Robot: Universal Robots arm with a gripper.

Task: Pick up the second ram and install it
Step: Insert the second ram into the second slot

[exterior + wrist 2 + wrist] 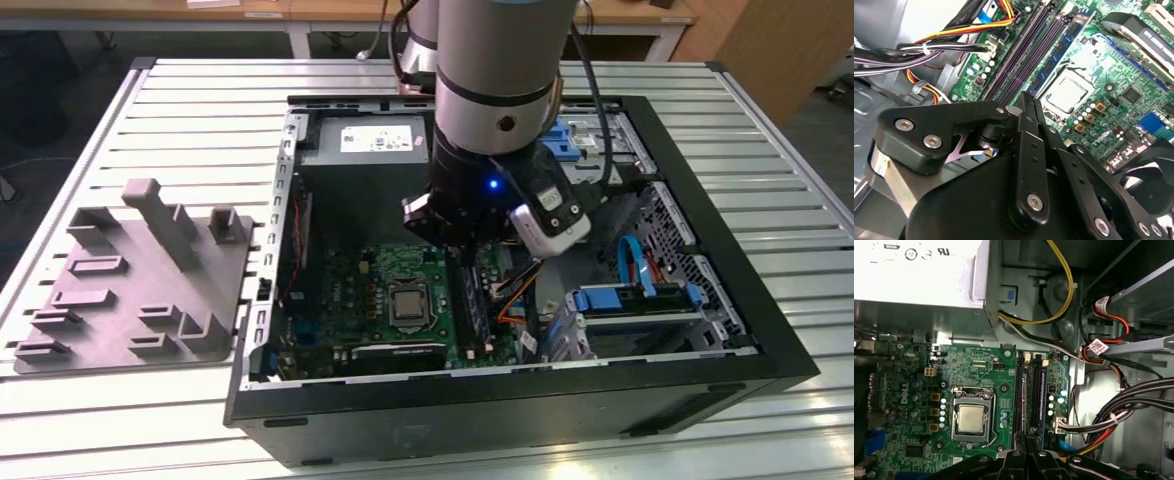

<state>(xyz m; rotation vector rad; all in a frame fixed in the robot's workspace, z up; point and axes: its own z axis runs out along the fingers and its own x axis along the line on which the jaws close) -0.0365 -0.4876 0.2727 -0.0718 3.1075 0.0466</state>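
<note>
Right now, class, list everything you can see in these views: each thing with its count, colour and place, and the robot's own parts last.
Computer case: one, black, open, lying on the slatted metal table.
Motherboard: one, green, on the case floor; bare silver processor at its middle.
Memory slots: a row, black, beside the processor; a second ram, dark, seated in one.
Power supply: one, grey, at the case's far end.
Cables: a bundle, black, red, yellow and orange, beside the motherboard.
Plastic block: one, grey, at the exterior view's left of the case.
Gripper: one, black, over the slots.
Robot arm: one, grey, reaching into the case.
</note>
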